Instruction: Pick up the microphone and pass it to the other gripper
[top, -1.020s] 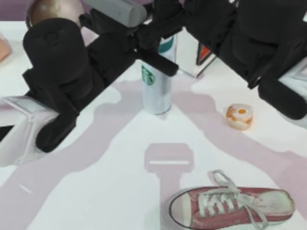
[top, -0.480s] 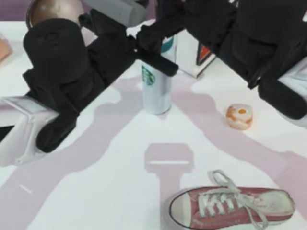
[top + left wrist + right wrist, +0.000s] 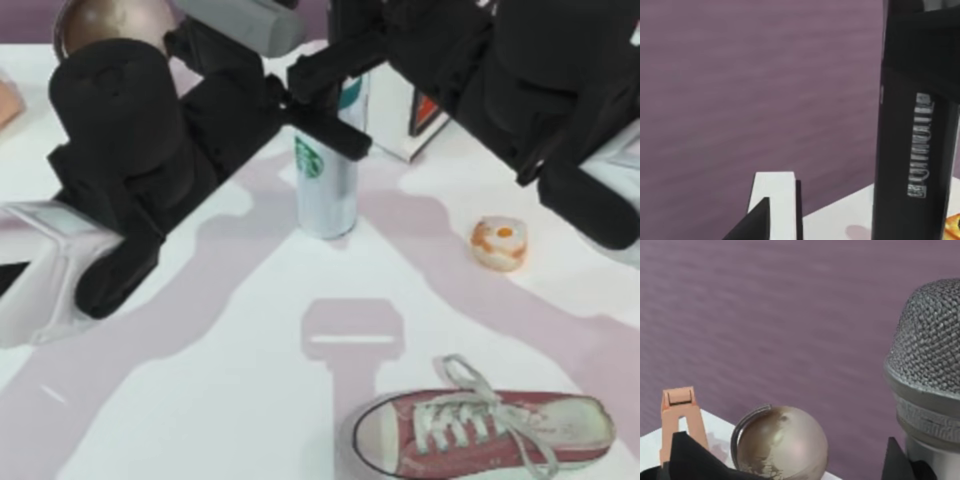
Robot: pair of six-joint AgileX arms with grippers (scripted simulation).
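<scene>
black grippers (image 3: 285, 95) meet above the tumbler (image 3: 326, 190).

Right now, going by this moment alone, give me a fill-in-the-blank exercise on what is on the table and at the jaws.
1. The left gripper and the right gripper meet just above the white tumbler, which carries a ___ logo.
2. The sneaker near the table's front edge is ___ with white laces.
3. In the right wrist view, the microphone shows a rounded grey head of metal ___.

Missing words: green; red; mesh.
</scene>
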